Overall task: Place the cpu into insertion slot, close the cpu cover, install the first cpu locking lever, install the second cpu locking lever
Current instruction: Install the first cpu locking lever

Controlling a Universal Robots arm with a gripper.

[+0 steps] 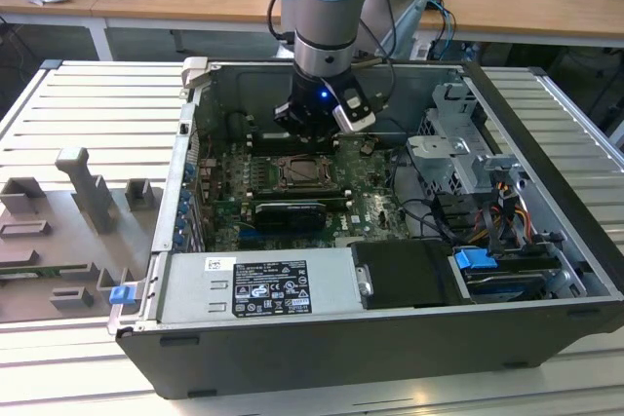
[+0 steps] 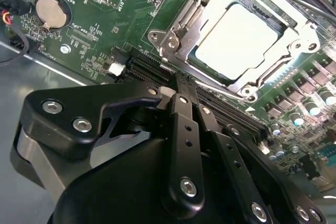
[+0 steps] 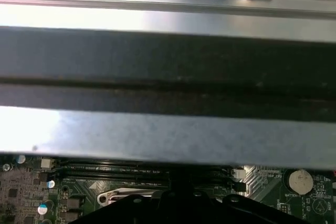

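Item: cpu (image 2: 239, 40), pale flat square, lying in the insertion slot (image 1: 310, 174) on the green board of the open computer case (image 1: 546, 192), the cpu cover (image 2: 220, 77) apparently down around its face. Judged light, rigid and fragile, best taken by opposite edges, never the face. Gripper (image 2: 177, 88): fingers drawn together on nothing, poised just beside the socket.

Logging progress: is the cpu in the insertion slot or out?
In: the cpu sits flat, its pale face showing through the cpu cover window in the second wrist view.
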